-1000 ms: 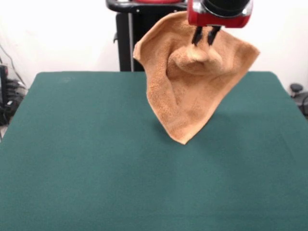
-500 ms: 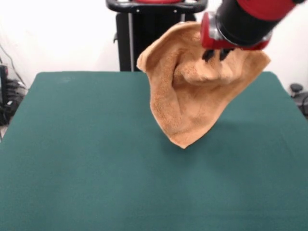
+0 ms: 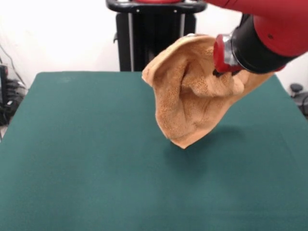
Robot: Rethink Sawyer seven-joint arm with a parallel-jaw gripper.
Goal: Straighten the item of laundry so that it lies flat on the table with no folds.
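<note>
The orange-tan towel [image 3: 192, 106] hangs bunched and folded from my gripper [image 3: 220, 73] above the far right part of the green table [image 3: 86, 154]. Its lowest corner points down near the table's surface; I cannot tell whether it touches. My gripper is shut on the towel's upper part, and the cloth mostly hides its tips. The red and black arm comes in tilted from the upper right. No care label shows.
The robot's black pedestal [image 3: 154, 33] stands behind the table's far edge. Cables and gear [image 3: 7, 96] lie off the left edge, and a dark object [image 3: 298, 91] sits off the right edge.
The arm has swung right and tilted, carrying the towel's held part right and slightly lower. The towel has bunched more, and its lower corner stays about where it was.
</note>
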